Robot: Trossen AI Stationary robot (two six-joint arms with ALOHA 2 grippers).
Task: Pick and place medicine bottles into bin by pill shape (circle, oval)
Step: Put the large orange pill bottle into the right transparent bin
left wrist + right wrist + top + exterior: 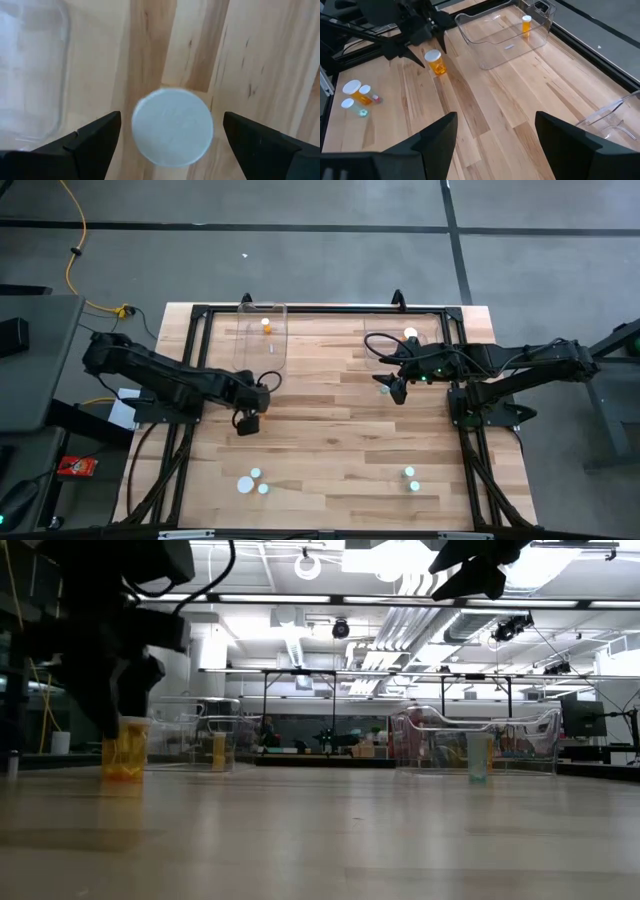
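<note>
We see left claw [247, 423] fingers spread wide, straddling upright amber bottle [436, 62] on counter [330, 450], untouched, lined up for grasp. Right claw [397, 391] open, empty, waiting beside clear bin [388, 346].

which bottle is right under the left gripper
The amber bottle standing alone mid-table beside the clear bin, between the open left gripper fingers; others sit farther off.

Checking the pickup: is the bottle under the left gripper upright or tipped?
Upright. The bottle stands on the table, white cap up, between the open left gripper fingers.
</note>
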